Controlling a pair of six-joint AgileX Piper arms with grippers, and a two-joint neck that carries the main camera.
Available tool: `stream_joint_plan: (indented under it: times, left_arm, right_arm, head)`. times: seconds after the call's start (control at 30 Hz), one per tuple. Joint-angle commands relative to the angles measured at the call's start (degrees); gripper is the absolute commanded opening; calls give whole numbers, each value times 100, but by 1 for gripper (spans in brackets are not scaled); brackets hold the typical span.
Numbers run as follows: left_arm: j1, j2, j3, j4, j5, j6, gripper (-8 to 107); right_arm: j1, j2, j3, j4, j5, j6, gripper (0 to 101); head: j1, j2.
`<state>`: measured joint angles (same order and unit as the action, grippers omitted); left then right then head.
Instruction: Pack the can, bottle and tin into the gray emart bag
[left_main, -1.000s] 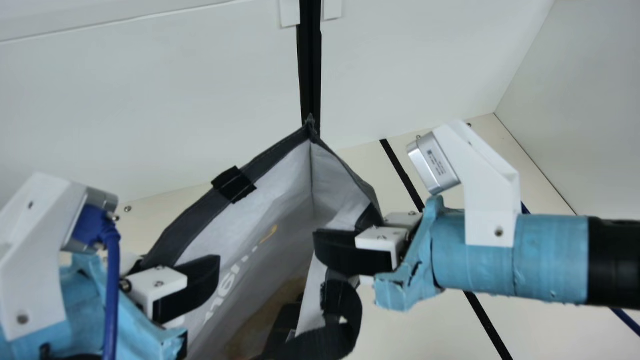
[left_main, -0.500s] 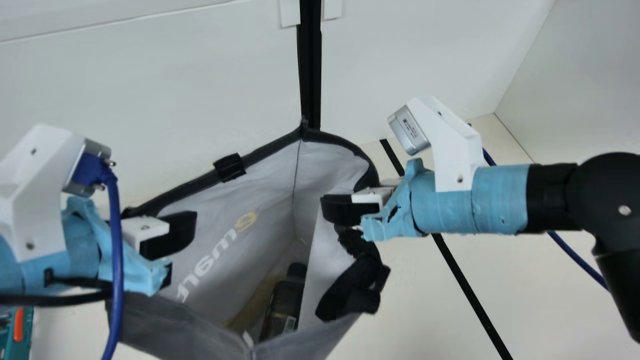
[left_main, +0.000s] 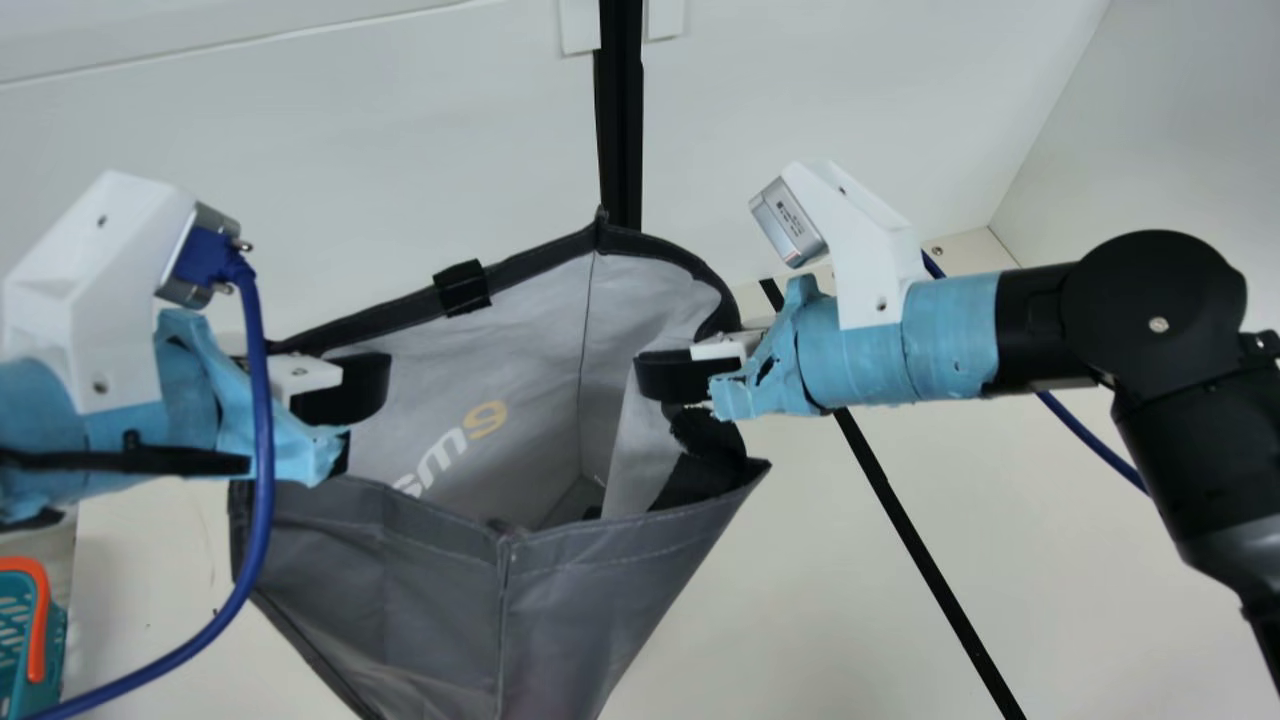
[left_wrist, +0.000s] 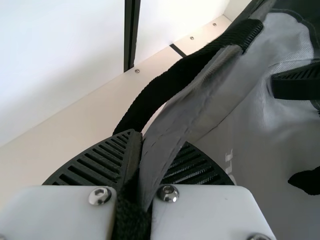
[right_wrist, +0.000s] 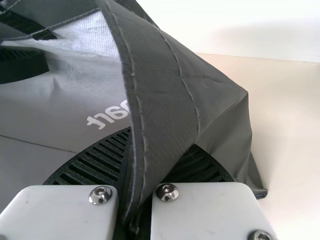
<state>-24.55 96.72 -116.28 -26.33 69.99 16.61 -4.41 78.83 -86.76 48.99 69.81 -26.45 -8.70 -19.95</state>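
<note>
1. I keep both grippers' hold on the gray emart bag (left_main: 430, 590): the left gripper (left_wrist: 141, 142) has its jaws closed on the rim fabric with black strap (left_wrist: 160, 92) bunched in, and the right gripper (right_wrist: 135, 140) has its jaws closed on the folded rim.
2. The bag hangs between my arms, mouth open, tapering downward. I cannot tell whether its base touches the worktop (left_main: 800, 570), so I'd raise both wrists at one pace and keep the rim level.
3. I hold the spacing between the arms: too wide could drag fabric out of the jaws, too close would fold the mouth shut.
4. Something dark (left_main: 592, 512) sits low inside; I cannot tell whether it is the can, bottle or tin. I'd move as if loaded, with no jerks.
5. The blue cable (left_main: 263, 440) droops across the bag's left corner, so I'd give it slack.
6. Any lowering should be slow and straight, base first, clear of the teal basket (left_main: 54, 645), before I release.
</note>
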Motion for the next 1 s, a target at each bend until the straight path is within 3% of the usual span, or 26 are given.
stream_joint_plan:
  times: [0.0,0.17,0.6,0.97]
  left_arm:
    - [3,59,-83,-8,-9,18,10]
    - [50,229,-377,-85,-9,49,10]
    - [39,228,-377,-75,0,43,10]
    - [39,228,-377,-75,-29,43,47]
  right_arm:
    - [-22,51,-28,-11,9,-48,0]
    - [-45,104,-60,-12,-10,-104,0]
    - [-45,104,-66,-10,-10,-104,0]
    - [-45,104,-66,-21,-4,-104,0]
  head:
    - [-130,-5]
    - [-130,-5]
    - [-130,-5]
    - [-130,-5]
